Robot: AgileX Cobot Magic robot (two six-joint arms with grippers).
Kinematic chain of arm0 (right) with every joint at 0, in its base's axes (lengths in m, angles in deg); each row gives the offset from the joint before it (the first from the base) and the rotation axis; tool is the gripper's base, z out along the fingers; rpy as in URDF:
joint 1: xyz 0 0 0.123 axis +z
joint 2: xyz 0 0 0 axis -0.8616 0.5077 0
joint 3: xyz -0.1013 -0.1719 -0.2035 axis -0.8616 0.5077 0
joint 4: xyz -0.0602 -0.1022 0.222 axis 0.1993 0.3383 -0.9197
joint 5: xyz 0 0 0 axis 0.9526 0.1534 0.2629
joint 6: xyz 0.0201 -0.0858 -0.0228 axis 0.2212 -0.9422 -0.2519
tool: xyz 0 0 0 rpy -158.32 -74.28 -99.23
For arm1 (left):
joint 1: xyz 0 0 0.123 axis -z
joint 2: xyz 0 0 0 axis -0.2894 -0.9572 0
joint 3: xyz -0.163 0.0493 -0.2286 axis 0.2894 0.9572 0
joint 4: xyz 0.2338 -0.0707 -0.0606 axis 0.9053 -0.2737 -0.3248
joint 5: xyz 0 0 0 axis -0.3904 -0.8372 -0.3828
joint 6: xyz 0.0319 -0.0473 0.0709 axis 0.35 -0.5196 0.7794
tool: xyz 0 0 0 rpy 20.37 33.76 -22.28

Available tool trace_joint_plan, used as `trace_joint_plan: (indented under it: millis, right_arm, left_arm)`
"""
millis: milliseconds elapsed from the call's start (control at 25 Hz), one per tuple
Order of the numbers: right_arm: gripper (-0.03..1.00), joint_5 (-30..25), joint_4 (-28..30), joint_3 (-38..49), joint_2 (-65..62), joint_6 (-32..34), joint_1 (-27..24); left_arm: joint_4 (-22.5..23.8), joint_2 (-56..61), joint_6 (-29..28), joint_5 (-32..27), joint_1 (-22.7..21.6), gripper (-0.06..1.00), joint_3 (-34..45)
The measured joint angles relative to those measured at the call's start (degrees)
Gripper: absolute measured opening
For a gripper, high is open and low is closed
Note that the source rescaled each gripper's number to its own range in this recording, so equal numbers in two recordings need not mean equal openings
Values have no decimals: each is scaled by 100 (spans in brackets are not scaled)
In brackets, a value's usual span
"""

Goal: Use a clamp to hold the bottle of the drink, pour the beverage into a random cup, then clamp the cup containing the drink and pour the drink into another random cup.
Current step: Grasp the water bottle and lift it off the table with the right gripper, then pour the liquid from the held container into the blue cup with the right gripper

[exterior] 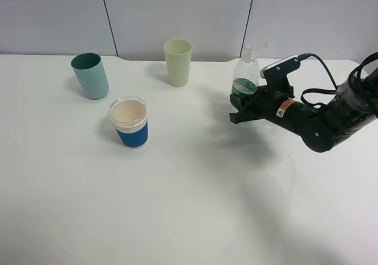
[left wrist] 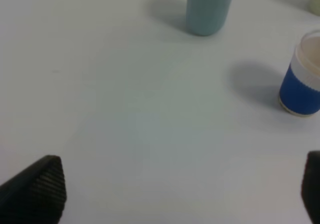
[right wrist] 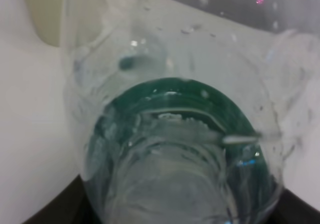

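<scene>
A clear plastic bottle (exterior: 244, 76) with a green label stands upright at the right of the table, cap off. My right gripper (exterior: 243, 107) is shut around its lower body; the right wrist view shows the bottle (right wrist: 175, 149) filling the frame between the jaws. A blue-and-white paper cup (exterior: 129, 123) stands left of centre. A teal cup (exterior: 90, 75) stands at back left and a pale green cup (exterior: 178, 62) at back centre. My left gripper (left wrist: 180, 194) is open over bare table, with the blue cup (left wrist: 301, 77) and teal cup (left wrist: 207, 8) ahead of it.
The white table (exterior: 189, 206) runs to a grey panelled wall at the back. The right arm's black cable loops to the right of the bottle. The left arm itself is out of the exterior view.
</scene>
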Motion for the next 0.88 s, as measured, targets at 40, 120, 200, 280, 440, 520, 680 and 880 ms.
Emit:
trace_joint_plan:
  millis: [40,120,200,280,440,520,680,880]
  right_arm:
    - [0,-159,0,0,-122,20,0]
    - [0,-409,0,2,-370,58,13]
    - [0,-711,0,6,-637,95,69]
    - [0,-929,15,6,-923,137,116]
    - [0,-1499,19,-207,-1369,173,235]
    - [0,-1966,50,-472,-1477,176,340]
    - [0,-2882,241,-1150,-1516,176,654]
    - [0,-3428,536,-1790,-1516,176,1062]
  left_arm:
    - [0,0,0,0,0,85,0]
    - [0,0,0,0,0,85,0]
    - [0,0,0,0,0,85,0]
    - [0,0,0,0,0,85,0]
    - [0,0,0,0,0,85,0]
    - [0,0,0,0,0,85,0]
    - [0,0,0,0,0,85,0]
    - [0,0,0,0,0,85,0]
